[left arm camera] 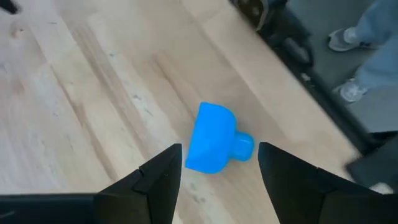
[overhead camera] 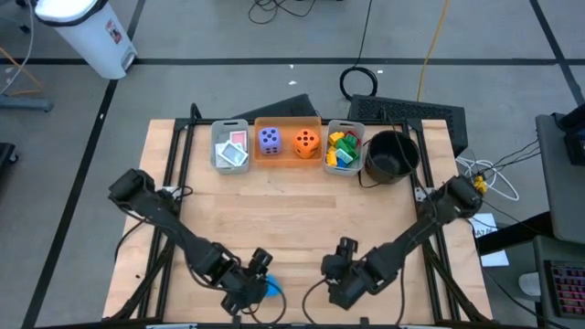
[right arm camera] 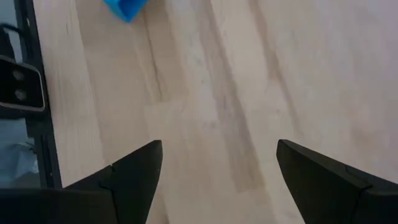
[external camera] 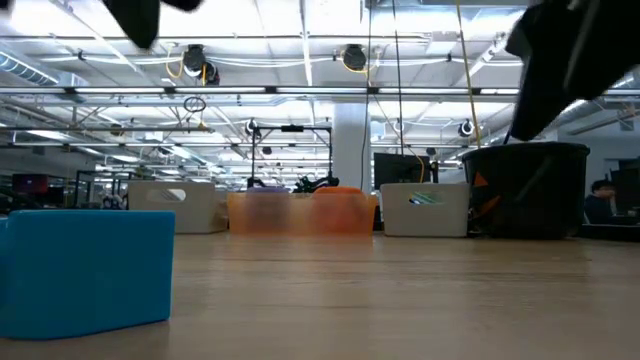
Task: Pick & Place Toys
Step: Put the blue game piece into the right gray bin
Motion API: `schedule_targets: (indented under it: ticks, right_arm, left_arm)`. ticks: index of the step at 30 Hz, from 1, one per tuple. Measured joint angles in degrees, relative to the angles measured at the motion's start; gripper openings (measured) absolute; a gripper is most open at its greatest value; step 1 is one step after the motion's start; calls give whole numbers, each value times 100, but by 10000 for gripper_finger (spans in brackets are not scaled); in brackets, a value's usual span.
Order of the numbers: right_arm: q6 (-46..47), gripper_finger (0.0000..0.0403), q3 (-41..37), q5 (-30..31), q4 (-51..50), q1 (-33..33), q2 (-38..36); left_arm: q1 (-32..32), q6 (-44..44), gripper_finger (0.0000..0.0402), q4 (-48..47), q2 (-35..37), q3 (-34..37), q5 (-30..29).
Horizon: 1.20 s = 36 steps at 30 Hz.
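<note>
— Two grippers are seen low over the near edge of the table [overhead camera: 292,210]. How is the left gripper [left arm camera: 217,168] set?

— Its fingers [left arm camera: 163,177] are parted and nothing is grasped. A blue brick [left arm camera: 214,138] is found just ahead of the fingertips, lying on the wood, in line with the gap and apart from both fingers.

— And the right gripper [right arm camera: 217,174]?

— It is spread wide and empty, with only bare wood between its fingers. The blue brick is seen well ahead of it and off to one side.

— Where are the other toys placed?

— Far beyond both grippers, along the far edge: picture cards [overhead camera: 232,149] in a grey bin [overhead camera: 216,157], the purple die [overhead camera: 270,139] and orange die [overhead camera: 306,141] in an orange bin [overhead camera: 288,159], and coloured bricks [overhead camera: 343,149] in a second grey bin [overhead camera: 358,137], beside which a black bowl [overhead camera: 393,155] is set.
</note>
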<state>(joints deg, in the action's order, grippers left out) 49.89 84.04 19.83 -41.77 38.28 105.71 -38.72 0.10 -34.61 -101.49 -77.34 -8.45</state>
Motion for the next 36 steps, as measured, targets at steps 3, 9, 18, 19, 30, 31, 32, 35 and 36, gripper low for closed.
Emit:
schedule_targets:
  ticks: [3, 9, 18, 19, 30, 31, 32, 35, 36]
  right_arm:
    - [214, 304, -218, 66, 207, 160, 7]
    - [255, 304, -313, 292, 423, 413, 7]
    - [239, 304, -316, 442, 387, 496, 4]
    - [238, 304, -316, 442, 380, 496, 6]
    - [72, 304, -316, 569, 357, 496, 6]
    - [51, 304, -316, 609, 357, 496, 4]
    - [31, 304, -316, 667, 358, 496, 4]
    - [22, 304, -316, 739, 355, 490, 4]
    - [24, 304, -316, 739, 355, 490, 4]
  left_arm:
    - [123, 191, 216, 40, -136, 0, 21]
    - [349, 468, 216, 25, -325, 0, 435]
    - [440, 996, 216, 48, -540, 2, 688]
    - [461, 1007, 216, 43, -578, 2, 728]
    - [608, 88, 216, 17, -652, 4, 798]
    - [612, 56, 216, 4, -652, 4, 796]
    - [621, 1, 216, 6, -652, 4, 802]
    - [643, -243, 216, 6, -652, 4, 850]
    - [643, -293, 216, 6, -652, 4, 863]
